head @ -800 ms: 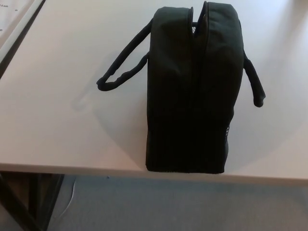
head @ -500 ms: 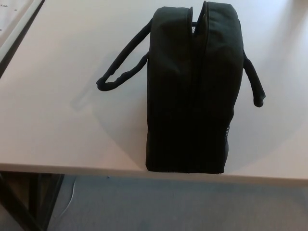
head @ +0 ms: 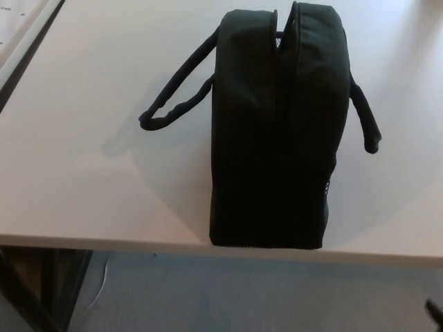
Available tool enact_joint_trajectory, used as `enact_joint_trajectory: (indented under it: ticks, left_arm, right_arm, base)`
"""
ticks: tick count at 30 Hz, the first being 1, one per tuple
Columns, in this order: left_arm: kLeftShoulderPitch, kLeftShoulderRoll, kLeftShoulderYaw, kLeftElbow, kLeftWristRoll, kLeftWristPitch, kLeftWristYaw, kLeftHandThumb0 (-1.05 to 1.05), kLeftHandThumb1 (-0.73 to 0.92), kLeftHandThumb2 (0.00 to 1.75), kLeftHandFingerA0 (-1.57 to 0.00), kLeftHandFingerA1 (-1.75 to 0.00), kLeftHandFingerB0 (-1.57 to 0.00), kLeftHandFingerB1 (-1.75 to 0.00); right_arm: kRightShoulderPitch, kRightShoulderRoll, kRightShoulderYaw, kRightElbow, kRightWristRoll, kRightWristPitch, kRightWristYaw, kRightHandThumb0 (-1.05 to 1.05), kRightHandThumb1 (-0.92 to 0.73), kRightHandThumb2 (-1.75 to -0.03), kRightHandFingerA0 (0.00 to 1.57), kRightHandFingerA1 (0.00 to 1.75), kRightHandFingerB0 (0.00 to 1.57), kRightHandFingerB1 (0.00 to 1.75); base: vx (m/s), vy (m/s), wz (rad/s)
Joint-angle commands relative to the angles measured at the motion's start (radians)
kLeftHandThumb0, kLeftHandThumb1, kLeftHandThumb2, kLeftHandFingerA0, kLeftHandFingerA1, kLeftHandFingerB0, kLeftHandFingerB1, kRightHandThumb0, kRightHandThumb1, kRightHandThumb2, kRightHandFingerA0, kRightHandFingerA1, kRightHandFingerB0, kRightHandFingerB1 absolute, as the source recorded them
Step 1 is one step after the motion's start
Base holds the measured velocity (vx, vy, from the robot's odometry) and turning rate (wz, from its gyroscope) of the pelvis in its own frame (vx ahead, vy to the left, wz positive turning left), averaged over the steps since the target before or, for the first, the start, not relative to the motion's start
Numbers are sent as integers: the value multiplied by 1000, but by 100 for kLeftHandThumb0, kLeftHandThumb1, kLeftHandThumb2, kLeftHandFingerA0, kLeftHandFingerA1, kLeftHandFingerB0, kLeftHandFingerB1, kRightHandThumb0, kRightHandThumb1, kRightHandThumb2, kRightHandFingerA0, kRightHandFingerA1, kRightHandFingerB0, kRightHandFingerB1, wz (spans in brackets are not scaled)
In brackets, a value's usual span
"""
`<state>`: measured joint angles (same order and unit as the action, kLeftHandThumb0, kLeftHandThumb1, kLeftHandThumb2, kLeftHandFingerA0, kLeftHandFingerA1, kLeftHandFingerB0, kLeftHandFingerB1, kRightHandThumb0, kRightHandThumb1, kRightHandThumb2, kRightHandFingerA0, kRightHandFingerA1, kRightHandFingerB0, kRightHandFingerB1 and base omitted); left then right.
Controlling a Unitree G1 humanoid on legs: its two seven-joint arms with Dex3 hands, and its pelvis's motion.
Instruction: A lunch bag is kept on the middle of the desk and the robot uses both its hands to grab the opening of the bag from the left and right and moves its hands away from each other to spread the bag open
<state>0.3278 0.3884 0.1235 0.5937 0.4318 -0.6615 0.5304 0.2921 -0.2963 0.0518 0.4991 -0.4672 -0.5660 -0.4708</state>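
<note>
A black lunch bag (head: 277, 131) stands upright on the white desk (head: 83, 166), its near end at the desk's front edge. Its top opening (head: 285, 41) runs away from me as a narrow slit, parted slightly at the far end. One strap handle (head: 176, 93) lies out to the left and the other handle (head: 367, 117) hangs to the right. A small black tip of my right hand (head: 435, 311) shows at the lower right corner, well below the desk and clear of the bag. My left hand is out of sight.
The desk's front edge (head: 104, 243) crosses the lower picture, with grey floor (head: 242, 297) beneath it. A dark desk frame (head: 41, 290) stands at the bottom left. A second white surface (head: 17, 21) lies at the top left beyond a dark gap.
A small black tip has come into view at the lower right corner. The bag and its handles have not moved.
</note>
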Motion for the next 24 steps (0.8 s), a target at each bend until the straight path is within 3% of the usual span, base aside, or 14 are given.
enact_joint_trajectory:
  ticks: [1,3,4,7,8,9,16,17,18,19,21,22,23,24]
  left_arm:
    - [-96,160,327,-280,265,-366,489,-11,40,88,-12,-48,-8,-46]
    - [-125,173,381,-326,275,-373,495,-15,40,88,-11,-48,-10,-47]
    - [-156,185,426,-367,257,-371,470,-27,59,64,-24,-33,-19,-31]
    - [-211,205,472,-405,242,-374,446,-20,61,59,-24,-31,-22,-29]
    - [-242,215,489,-419,228,-374,425,-17,40,89,-10,-48,-11,-47]
    - [-270,226,495,-426,214,-374,408,-21,63,59,-22,-30,-21,-28]
    - [-468,298,448,-327,241,-365,401,-28,64,66,-25,-35,-22,-32]
    - [-525,324,411,-270,260,-343,409,-26,60,64,-30,-35,-24,-33]
    - [-573,348,369,-209,302,-315,439,-14,43,89,-25,-53,-12,-47]
    - [-623,382,306,-129,382,-276,496,-11,44,90,-24,-53,-11,-47]
    - [-642,414,259,-84,438,-249,539,-10,41,89,-26,-54,-12,-48]
    - [-647,429,236,-66,461,-233,571,-10,41,89,-26,-54,-12,-48]
    - [-692,461,158,-2,529,-209,615,-3,50,56,-39,-35,-30,-31]
    - [-729,480,98,48,567,-201,636,-1,31,83,-26,-55,-18,-51]
  right_arm:
    - [3,-144,-285,-275,65,-299,-139,-20,-38,-65,4,36,0,0]
    - [-18,-164,-318,-299,61,-300,-129,-17,-39,-65,8,37,0,0]
    - [-46,-187,-344,-324,76,-292,-109,-15,-37,-64,3,34,0,0]
    - [-94,-210,-384,-358,84,-259,-89,-16,-37,-64,10,36,0,0]
    - [-127,-228,-398,-365,83,-252,-77,-14,-37,-63,11,39,0,0]
    - [-160,-245,-406,-372,89,-241,-63,-15,-37,-63,11,38,0,1]
    - [-368,-325,-397,-360,148,-168,58,-11,-36,-64,12,43,0,15]
    - [-435,-349,-374,-315,152,-173,85,-2,-29,-79,5,49,0,49]
    - [-516,-375,-345,-226,117,-228,72,-17,-38,-53,36,40,18,30]
    - [-613,-406,-307,-110,40,-301,31,-16,-30,-80,35,57,11,47]
    - [-647,-422,-287,-79,-5,-306,15,-26,-45,-53,48,37,27,30]
    - [-664,-430,-276,-58,-20,-319,5,-26,-45,-53,48,37,27,30]
    - [-721,-442,-241,-14,-20,-340,38,-30,-45,-54,44,36,28,31]
    - [-763,-450,-215,16,-22,-348,61,-32,-46,-54,45,37,29,31]
  base:
    - [0,0,0]
    - [0,0,0]
    - [0,0,0]
    - [0,0,0]
    - [0,0,0]
    - [0,0,0]
    - [0,0,0]
    - [0,0,0]
    - [0,0,0]
    - [0,0,0]
    - [0,0,0]
    - [0,0,0]
    - [0,0,0]
    - [0,0,0]
